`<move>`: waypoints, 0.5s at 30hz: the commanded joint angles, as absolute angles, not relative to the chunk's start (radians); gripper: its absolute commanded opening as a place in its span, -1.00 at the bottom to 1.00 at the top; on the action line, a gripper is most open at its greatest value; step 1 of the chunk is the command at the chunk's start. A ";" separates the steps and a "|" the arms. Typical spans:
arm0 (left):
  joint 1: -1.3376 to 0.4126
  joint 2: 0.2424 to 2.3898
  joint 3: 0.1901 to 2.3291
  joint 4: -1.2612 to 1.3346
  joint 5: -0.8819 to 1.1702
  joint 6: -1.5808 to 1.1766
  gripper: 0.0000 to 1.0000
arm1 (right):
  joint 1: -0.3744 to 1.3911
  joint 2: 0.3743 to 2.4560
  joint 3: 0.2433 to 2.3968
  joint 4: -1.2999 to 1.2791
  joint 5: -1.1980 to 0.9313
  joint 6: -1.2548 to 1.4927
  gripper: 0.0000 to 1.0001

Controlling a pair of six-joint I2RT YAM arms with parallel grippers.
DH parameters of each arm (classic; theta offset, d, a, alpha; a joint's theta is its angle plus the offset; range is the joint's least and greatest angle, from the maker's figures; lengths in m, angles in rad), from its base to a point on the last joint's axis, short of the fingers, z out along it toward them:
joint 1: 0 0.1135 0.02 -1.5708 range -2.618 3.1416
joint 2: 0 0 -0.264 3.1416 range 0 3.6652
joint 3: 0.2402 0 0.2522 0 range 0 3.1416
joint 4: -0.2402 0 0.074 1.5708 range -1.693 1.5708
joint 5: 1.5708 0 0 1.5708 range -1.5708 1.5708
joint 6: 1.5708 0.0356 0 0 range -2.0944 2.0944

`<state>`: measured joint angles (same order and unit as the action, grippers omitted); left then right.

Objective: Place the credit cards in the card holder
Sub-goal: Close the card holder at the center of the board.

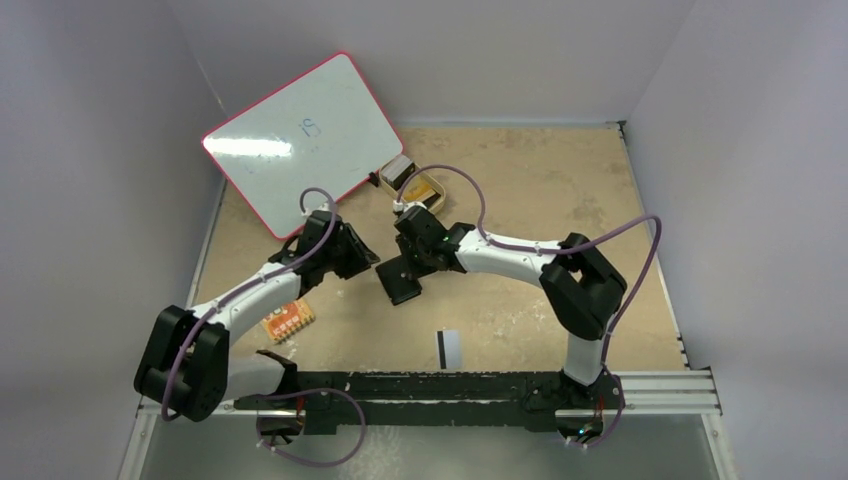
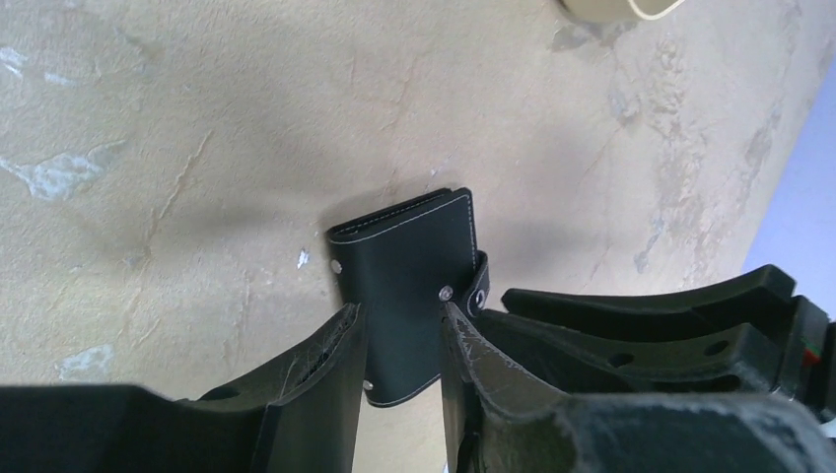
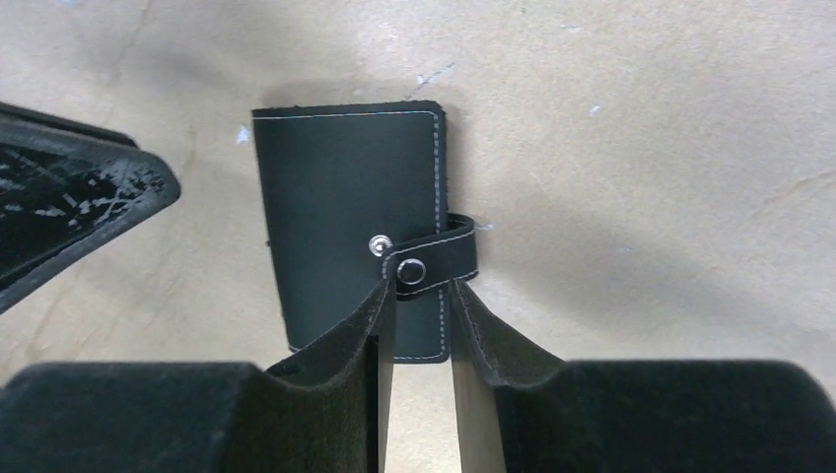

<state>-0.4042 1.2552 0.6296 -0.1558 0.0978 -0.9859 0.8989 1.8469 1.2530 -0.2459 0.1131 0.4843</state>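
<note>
The card holder [image 1: 400, 280], a closed black wallet, lies flat on the table between both grippers. My left gripper [image 1: 362, 256] is open; its fingers are held up to the left of the holder [image 2: 404, 266], pointing toward it. My right gripper [image 1: 412, 262] is open with a narrow gap; in its wrist view [image 3: 424, 305] its fingertips flank the holder's snap tab [image 3: 439, 258], whose end lies beside the bare stud. A pale credit card with a black stripe [image 1: 449, 347] lies near the front. An orange-gold card [image 1: 424, 187] lies at the back.
A white board with a red rim [image 1: 300, 140] leans at the back left. A small orange spiral notebook lies by the left arm. The tan tray [image 1: 398, 171] sits at the back; its rim shows in the left wrist view [image 2: 621, 8].
</note>
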 commanded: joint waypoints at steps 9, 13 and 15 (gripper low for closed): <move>-0.395 1.282 0.595 -0.107 0.131 -0.967 -0.30 | 0.949 1.910 1.354 -0.326 0.225 0.454 -0.30; -0.394 1.310 0.588 -0.090 0.144 -0.967 -0.30 | 0.953 1.926 1.379 -0.339 0.234 0.447 -0.31; -0.394 1.314 0.583 -0.087 0.138 -0.965 -0.30 | 0.957 1.932 1.388 -0.351 0.246 0.443 -0.30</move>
<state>-0.3996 1.3048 0.5938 -0.1310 0.1280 -0.9833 0.9489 1.9312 1.3346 -0.3168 0.1967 0.4595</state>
